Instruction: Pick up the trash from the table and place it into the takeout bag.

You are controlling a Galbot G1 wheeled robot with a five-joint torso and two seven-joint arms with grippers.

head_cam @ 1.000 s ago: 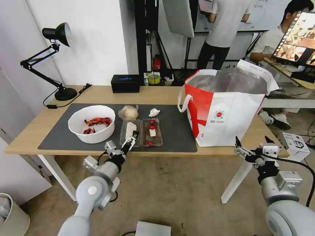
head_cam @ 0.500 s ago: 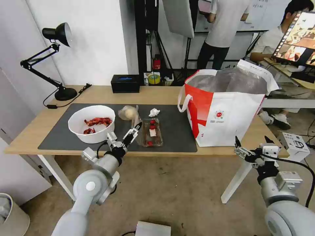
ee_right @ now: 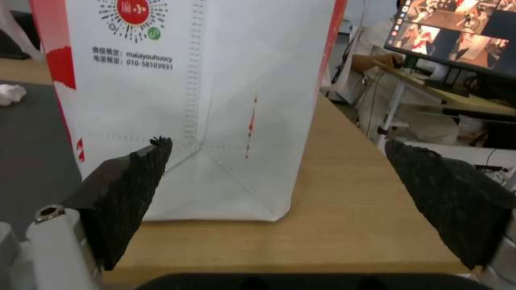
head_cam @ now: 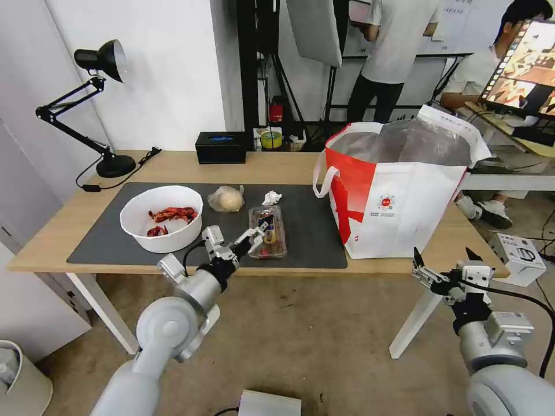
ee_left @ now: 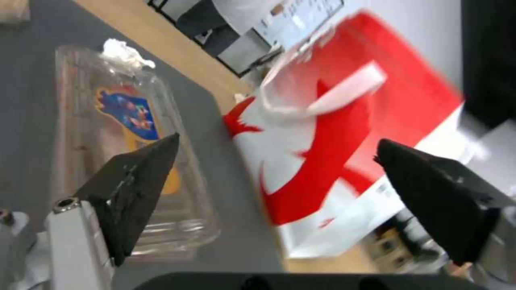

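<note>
Now hovering at the near edge of the table (head_cam: pixel 173 167): left gripper (head_cam: pixel 258 229), fingers spread wide, empty, poised over the near end of the clear hinged tray (head_cam: pixel 267 232) on the dark mat (head_cam: pixel 312 231), likely lining up a grasp. Takeout bag (head_cam: pixel 399 196) standing open to the right, ready to receive. Right gripper (head_cam: pixel 444 261) parked low beside it, spread too.

takeout bag (ee_right: pixel 225 100) printed "malayouhuocy", "010-58103931"

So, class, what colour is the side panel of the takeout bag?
White and red, with white handles; the takeout bag shows it best in the head view.
</note>
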